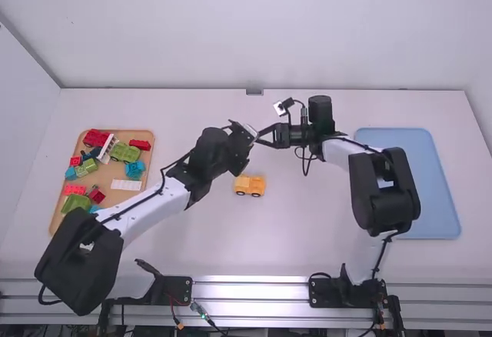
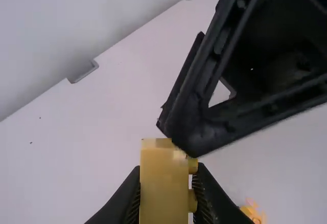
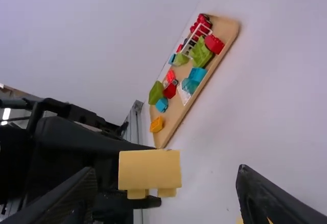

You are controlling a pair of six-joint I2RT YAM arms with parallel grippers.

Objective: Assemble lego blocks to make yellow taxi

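Inside left claw (image 1: 250,131), yellow block (image 2: 163,185)

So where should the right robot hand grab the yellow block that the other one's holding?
The yellow block is probably best pinched at its free end, which pokes out past the fingertips of the left gripper. The right gripper could come from its own arm's side: the block's flat end faces its open fingers.

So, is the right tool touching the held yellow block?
Apart: right wrist view shows the right tool open, with a gap each side of the yellow block.
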